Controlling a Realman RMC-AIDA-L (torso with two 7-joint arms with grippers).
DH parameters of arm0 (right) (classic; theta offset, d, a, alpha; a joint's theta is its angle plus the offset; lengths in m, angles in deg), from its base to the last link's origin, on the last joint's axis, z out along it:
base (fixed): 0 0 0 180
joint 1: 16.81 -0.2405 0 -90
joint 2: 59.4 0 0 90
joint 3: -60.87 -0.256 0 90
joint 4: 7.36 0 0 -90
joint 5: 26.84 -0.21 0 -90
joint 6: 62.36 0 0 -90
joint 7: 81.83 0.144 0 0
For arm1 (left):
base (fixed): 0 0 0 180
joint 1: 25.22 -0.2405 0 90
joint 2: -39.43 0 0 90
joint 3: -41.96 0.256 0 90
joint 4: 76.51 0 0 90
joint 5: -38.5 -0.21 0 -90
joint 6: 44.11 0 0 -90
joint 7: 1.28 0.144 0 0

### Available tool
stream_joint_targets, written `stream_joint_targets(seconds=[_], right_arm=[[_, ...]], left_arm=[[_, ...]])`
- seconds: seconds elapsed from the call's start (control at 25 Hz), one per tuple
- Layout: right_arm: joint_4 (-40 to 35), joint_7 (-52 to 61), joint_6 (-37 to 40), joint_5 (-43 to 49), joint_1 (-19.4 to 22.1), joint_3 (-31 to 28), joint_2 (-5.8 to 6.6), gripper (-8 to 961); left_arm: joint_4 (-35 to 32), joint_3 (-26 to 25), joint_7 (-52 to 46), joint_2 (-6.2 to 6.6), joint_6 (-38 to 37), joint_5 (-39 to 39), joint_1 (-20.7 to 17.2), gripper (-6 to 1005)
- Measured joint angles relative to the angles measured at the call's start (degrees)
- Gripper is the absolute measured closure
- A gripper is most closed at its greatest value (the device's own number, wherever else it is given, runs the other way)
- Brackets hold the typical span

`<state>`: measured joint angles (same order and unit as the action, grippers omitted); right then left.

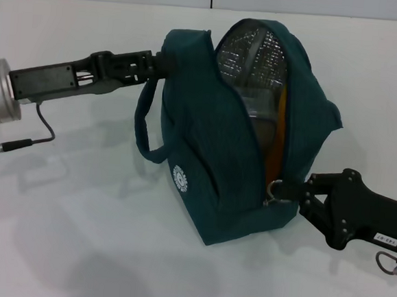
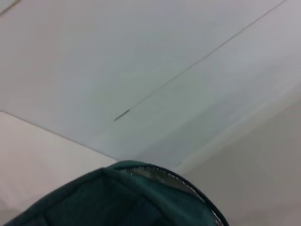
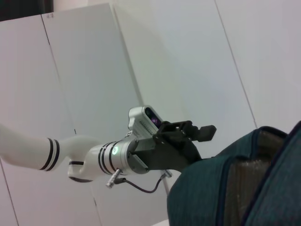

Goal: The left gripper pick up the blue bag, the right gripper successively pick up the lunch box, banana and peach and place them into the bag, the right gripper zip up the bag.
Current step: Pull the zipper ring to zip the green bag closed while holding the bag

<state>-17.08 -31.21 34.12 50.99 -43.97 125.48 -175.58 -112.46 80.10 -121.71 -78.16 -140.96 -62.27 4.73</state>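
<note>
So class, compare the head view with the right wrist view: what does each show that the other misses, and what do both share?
Only the head view shows the right gripper at the zip pull low on the bag's open zip, its silver lining, strap and the white table. Only the right wrist view shows the left arm's white, black-banded links. Both show the blue bag and the left gripper at its top.

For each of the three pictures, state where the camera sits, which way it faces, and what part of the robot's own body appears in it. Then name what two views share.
Head view: on the head, facing forward and down at the blue bag on the table; left hand is at its top, right hand is at the zipper.
Left wrist view: on the left wrist, facing over the bag's top to white panels; no hand visible.
Right wrist view: on the right wrist, facing across the bag to the left arm.
Shared: all three views show the bag; head and right wrist views both show the left hand.
</note>
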Motion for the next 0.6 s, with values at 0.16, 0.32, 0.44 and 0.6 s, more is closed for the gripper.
stream_joint_targets(seconds=[0.16,0.32,0.44,0.6], right_arm=[[-0.1,-0.3,0.0,-0.1,0.2,0.0,0.0,937],[-0.1,-0.2,0.4,-0.1,0.3,0.0,0.07,937],[-0.1,0.0,1.3,-0.7,0.3,0.0,0.15,937],[0.0,0.2,2.4,-1.7,0.6,0.0,0.25,937]], left_arm=[[0.0,-0.4,0.5,-0.09,0.0,0.2,-0.2,434],[0.0,-0.4,1.6,-0.09,-0.4,0.9,-0.4,430],[0.0,-0.3,3.4,-0.13,-1.1,3.2,-1.0,426],[-0.1,-0.3,8.1,0.21,-4.1,7.8,-2.5,412]])
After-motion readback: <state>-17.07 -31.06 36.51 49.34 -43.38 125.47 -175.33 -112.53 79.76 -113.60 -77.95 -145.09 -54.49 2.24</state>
